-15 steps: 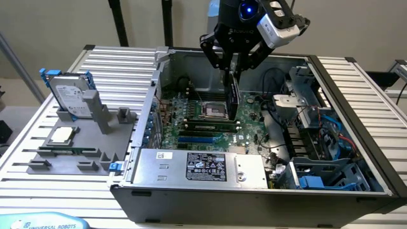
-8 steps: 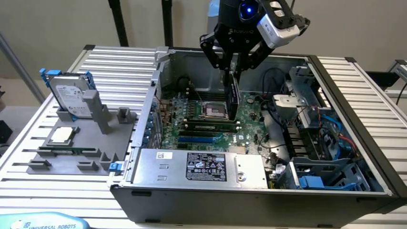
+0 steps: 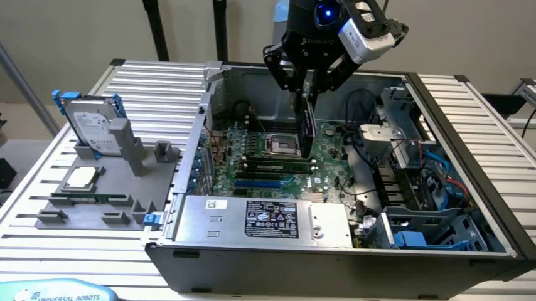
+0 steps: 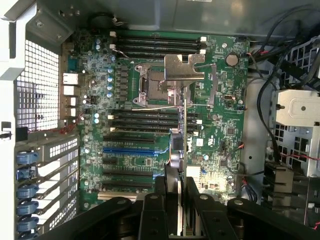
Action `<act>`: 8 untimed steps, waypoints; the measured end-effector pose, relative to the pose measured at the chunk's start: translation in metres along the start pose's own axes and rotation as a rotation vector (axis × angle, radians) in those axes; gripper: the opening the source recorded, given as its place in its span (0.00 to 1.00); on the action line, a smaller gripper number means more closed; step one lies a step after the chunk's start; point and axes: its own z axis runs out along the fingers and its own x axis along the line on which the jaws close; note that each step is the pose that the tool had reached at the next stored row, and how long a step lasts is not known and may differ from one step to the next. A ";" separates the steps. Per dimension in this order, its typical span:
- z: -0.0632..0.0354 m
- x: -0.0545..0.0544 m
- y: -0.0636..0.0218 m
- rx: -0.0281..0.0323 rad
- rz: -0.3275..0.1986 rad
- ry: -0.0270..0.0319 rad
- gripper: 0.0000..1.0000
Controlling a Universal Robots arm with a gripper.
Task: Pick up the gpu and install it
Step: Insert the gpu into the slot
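An open case (image 3: 335, 266) lies on a slatted surface (image 3: 150, 81). Its motherboard (image 3: 251, 160) is exposed, with the socket (image 3: 280, 145) near mid-board. A power supply (image 3: 260, 219) sits against the near wall. Toward the exterior view's left, a grey holder (image 3: 84, 216) carries a hard drive (image 3: 88, 125) standing upright, a processor (image 3: 82, 178) lying flat, and a memory stick (image 3: 88, 197) just beside the processor.

So the gpu (image 3: 307, 128) is hanging upright, gripped by its top edge, over the middle of the motherboard (image 3: 230, 169). From the wrist view it's showing edge-on as a thin sliver (image 4: 179, 155), with black cooler on one face and green board on the other. Can't tell if its lower edge is touching the board.
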 end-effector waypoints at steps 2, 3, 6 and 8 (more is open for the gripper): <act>0.0000 0.000 0.0000 -0.0006 -0.036 -0.0005 0.27; 0.0001 0.000 0.0000 -0.0009 -0.055 -0.0008 0.27; 0.0002 0.000 0.0000 -0.0018 -0.109 -0.0015 0.27; 0.0003 0.000 0.0000 -0.0023 -0.146 -0.0020 0.27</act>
